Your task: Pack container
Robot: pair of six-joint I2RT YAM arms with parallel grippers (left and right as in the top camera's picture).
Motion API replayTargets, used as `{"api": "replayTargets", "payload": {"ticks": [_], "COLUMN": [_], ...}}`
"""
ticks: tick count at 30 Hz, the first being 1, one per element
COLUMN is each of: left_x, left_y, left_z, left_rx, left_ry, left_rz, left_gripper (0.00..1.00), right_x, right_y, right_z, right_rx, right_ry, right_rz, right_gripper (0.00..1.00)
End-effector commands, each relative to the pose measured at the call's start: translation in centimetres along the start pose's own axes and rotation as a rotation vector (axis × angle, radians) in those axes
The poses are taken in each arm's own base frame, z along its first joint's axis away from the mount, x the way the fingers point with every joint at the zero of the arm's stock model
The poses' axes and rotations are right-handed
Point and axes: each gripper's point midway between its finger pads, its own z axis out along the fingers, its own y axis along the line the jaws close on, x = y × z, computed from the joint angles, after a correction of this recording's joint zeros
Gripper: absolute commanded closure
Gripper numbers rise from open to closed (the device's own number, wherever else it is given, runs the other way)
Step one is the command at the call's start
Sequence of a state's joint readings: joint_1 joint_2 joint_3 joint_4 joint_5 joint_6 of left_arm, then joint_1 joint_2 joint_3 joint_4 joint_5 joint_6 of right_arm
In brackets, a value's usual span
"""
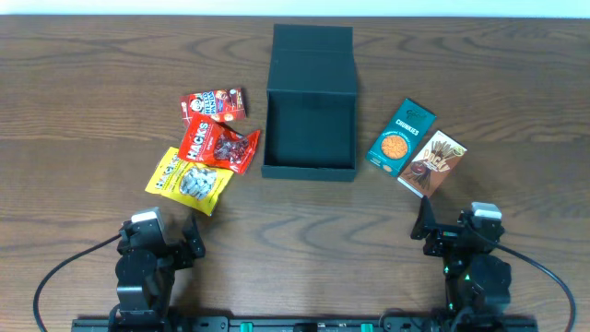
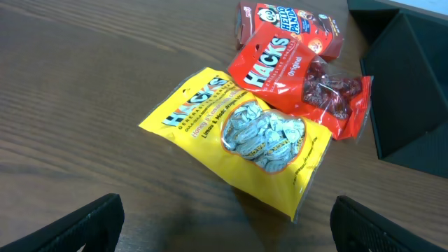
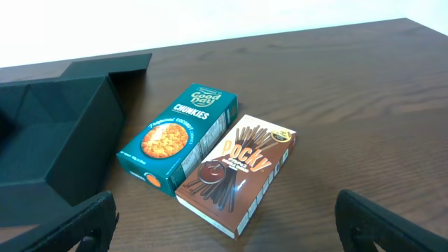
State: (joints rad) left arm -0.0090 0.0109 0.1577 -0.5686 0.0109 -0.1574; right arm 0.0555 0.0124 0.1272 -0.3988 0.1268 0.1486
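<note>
Wooden surface [image 1: 83, 111], container [image 1: 311, 170] sits open and empty at upper centre, so nothing's packed yet: snack bags [image 1: 218, 145] left of it, two boxes [image 1: 402, 138] right. Left hand [image 2: 225, 222] and right hand [image 3: 224, 222] both gape wide, holding nothing.

Matte container [image 1: 310, 101], glossy plastic snack bags [image 2: 255, 140], wood-grain table [image 1: 92, 83].

dark teal container [image 1: 310, 129], yellow bag [image 1: 189, 180], red bag [image 1: 218, 146], teal carton [image 1: 401, 136] and brown pocky box [image 1: 431, 162]
</note>
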Motion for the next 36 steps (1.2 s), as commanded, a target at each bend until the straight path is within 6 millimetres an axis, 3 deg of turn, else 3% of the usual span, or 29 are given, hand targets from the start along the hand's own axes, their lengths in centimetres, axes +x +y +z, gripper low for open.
{"api": "replayTargets", "payload": {"ticks": [1,7,10,13,17,20,24,26,33,36], "left_x": [0.1,0.1,0.1,0.1,0.1,0.1,0.1,0.1,0.1,0.1], "left_y": [0.3,0.3,0.3,0.3,0.3,0.3,0.3,0.3,0.3,0.3], "left_z": [0.1,0.1,0.1,0.1,0.1,0.1,0.1,0.1,0.1,0.1], "left_rx": [-0.017,-0.017,-0.017,-0.017,-0.017,-0.017,-0.017,-0.017,-0.017,-0.017], "left_ry": [-0.004,-0.004,-0.004,-0.004,-0.004,-0.004,-0.004,-0.004,-0.004,-0.004], "left_rz": [0.009,0.009,0.009,0.009,0.009,0.009,0.009,0.009,0.009,0.009], "left_gripper": [0.05,0.05,0.05,0.05,0.05,0.05,0.05,0.05,0.05,0.05], "right_x": [0.3,0.3,-0.7,-1.7,0.5,1.6,1.2,0.2,-2.2,-3.8], "right_y": [0.0,0.0,0.2,2.4,6.9,8.6,9.5,9.3,4.8,4.3], "right_z": [0.1,0.1,0.1,-0.1,-1.4,-2.3,-2.8,-2.6,-0.1,0.4], "right_rx": [-0.001,-0.001,-0.013,-0.148,-0.392,-0.472,-0.531,-0.53,-0.276,-0.229], "right_ry": [0.004,0.004,-0.038,-0.052,0.164,0.281,0.295,0.248,0.054,0.029], "right_rz": [-0.008,-0.008,0.025,0.278,0.628,0.746,0.761,0.755,0.773,0.711], "right_gripper": [0.01,0.01,0.01,0.01,0.01,0.01,0.01,0.01,0.01,0.04]}}
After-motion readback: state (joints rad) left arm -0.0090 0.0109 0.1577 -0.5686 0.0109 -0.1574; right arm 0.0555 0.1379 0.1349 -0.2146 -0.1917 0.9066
